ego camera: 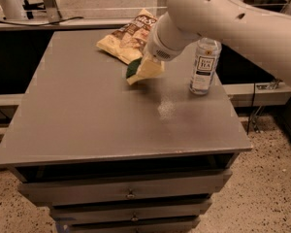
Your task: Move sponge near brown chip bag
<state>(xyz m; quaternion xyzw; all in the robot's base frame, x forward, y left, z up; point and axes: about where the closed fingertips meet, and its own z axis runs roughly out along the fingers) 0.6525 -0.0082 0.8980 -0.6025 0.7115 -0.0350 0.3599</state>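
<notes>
Currently the gripper (146,67) is hanging low over the back half of the grey table (87,125), reaching in from the right on the white arm (223,18). It is clamping the sponge (132,68), which is tilting, green side facing left, pale foam towards the wrist. Whether the sponge is touching the tabletop: cannot tell; a shadow is lying just beneath it. The brown chip bag (128,35) is lying flat near the back edge, just beside the sponge, up and left of it. A clear bottle (203,64) is standing upright to the right, apart from both. Drawers (126,191) are showing below the top.
</notes>
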